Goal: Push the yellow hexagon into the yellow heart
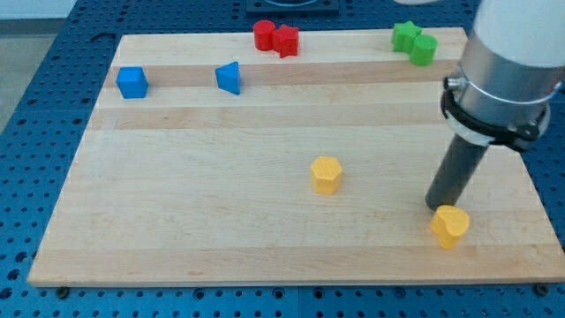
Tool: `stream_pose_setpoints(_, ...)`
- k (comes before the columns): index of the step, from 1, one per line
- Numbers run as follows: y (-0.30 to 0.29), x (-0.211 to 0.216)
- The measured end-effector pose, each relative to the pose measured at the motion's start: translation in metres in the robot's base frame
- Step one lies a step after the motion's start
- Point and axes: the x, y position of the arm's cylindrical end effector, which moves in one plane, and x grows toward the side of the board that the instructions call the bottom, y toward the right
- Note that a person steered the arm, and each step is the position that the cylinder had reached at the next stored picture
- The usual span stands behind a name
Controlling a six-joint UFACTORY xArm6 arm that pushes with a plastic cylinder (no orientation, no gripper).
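Observation:
The yellow hexagon [326, 174] sits on the wooden board [221, 221] a little right of the middle. The yellow heart [450, 226] lies near the view's bottom right. My tip [436, 208] rests on the board just above and left of the heart, touching or almost touching it. The hexagon is well to the left of my tip, apart from it.
A blue cube [132, 82] and a blue triangular block [229, 78] lie at the top left. Two red blocks [275, 38] touch at the top middle. Two green blocks [414, 42] touch at the top right. The arm's grey body [508, 71] hangs over the right side.

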Motion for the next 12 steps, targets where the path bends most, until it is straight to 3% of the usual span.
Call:
stream_pose_setpoints(2,0.001,0.007)
stream_pose_setpoints(3,-0.026,0.005)
stream_pose_setpoints(5,-0.042,-0.062)
stream_pose_setpoints(6,-0.070,-0.074)
stream_pose_setpoints(7,-0.123,-0.074)
stream_pose_setpoints(9,-0.133,-0.040)
stream_pose_setpoints(11,-0.207,-0.033)
stream_pose_setpoints(12,-0.208,-0.007)
